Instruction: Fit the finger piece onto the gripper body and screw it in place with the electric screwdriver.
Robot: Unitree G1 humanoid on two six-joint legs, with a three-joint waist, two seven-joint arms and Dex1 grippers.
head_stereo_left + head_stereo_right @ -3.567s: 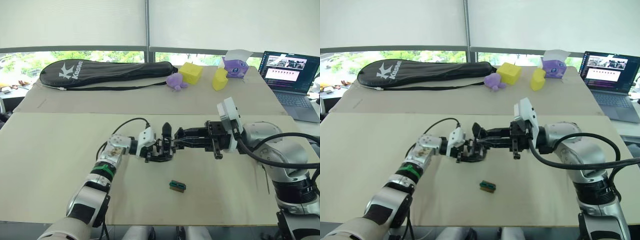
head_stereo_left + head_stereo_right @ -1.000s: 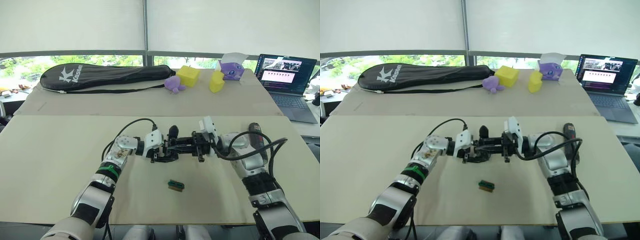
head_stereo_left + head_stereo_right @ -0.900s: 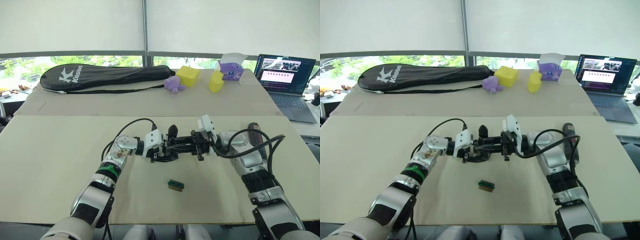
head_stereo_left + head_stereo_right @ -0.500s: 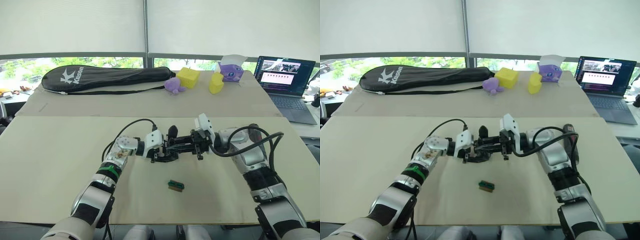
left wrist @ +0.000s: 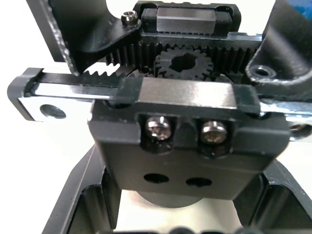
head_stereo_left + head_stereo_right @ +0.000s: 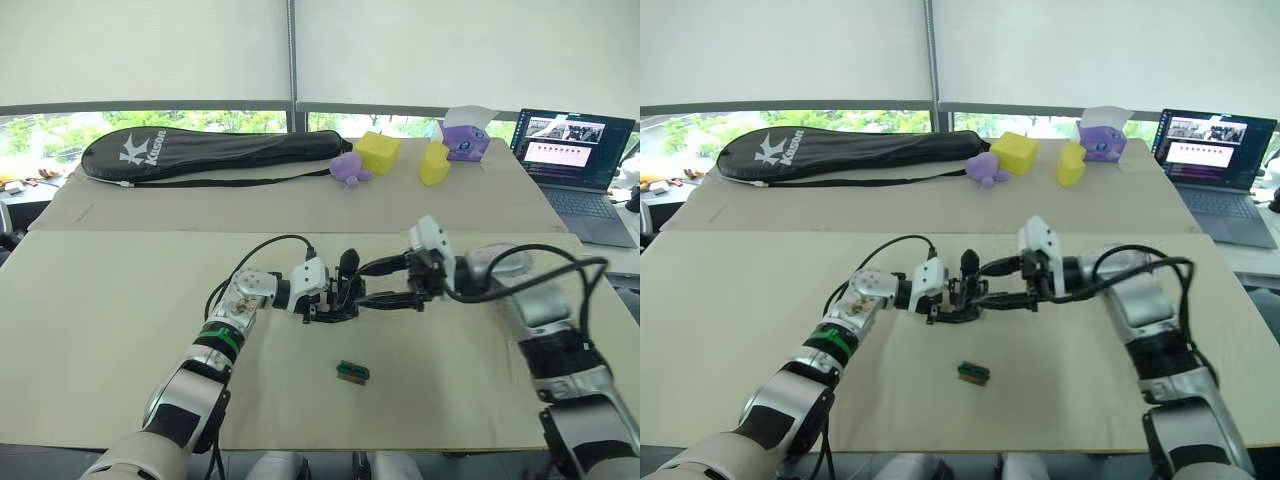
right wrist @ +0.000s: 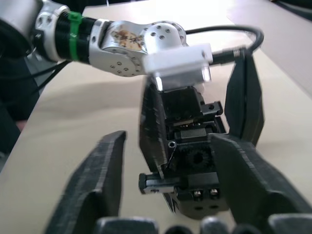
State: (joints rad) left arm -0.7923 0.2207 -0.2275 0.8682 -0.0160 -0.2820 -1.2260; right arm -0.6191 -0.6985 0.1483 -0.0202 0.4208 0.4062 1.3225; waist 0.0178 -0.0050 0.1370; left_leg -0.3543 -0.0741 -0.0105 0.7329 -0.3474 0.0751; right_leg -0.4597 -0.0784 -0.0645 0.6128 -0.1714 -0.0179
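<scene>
The squat black mechanical gripper body (image 6: 334, 298) was held mid-table, clamped in the left gripper (image 6: 322, 297). The right gripper (image 6: 372, 285) was spread wide beside it, its fingers (image 7: 100, 183) straddling the body without contact. Risk noted: a careless closing move could knock the body askew. A small green-brown block (image 6: 353, 372) lay nearby.

Bright, even daylight from the window strip behind the racket bag (image 6: 215, 150), under drawn white blinds. Soft, faint shadows on the table (image 6: 100, 330). Greenery beyond the bag blown out. Motion blur along the right arm, to the right of the bag. Laptop (image 6: 575, 150) screen glowing, no glare. Left wrist close-up of the gripper body (image 5: 185, 126) sharply focused, pale background washed out. Right wrist foreground fingers (image 7: 105, 180) blurred.
</scene>
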